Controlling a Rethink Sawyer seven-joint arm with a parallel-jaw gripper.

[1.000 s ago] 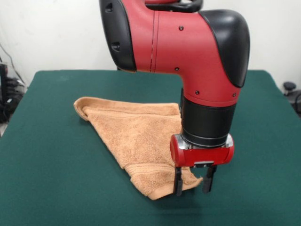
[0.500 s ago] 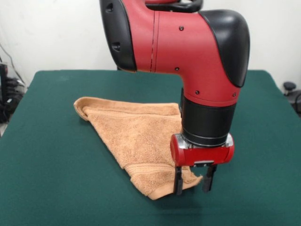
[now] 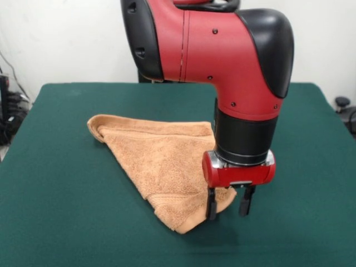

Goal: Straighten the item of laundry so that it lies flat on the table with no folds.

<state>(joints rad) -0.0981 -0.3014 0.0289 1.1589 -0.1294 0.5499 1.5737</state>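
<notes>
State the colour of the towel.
Orange-tan, the towel; front view, the only one, shows it.

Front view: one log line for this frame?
towel: folded triangle, not flat | gripper: open at towel's near corner | table

A plain white wall (image 3: 67,39) fills the background toward 12 o'clock. At 9 o'clock, dark equipment with cables (image 3: 10,114) crowds the edge. At 3 o'clock sits a small black knob-like object (image 3: 342,102), partly cut off.
</notes>
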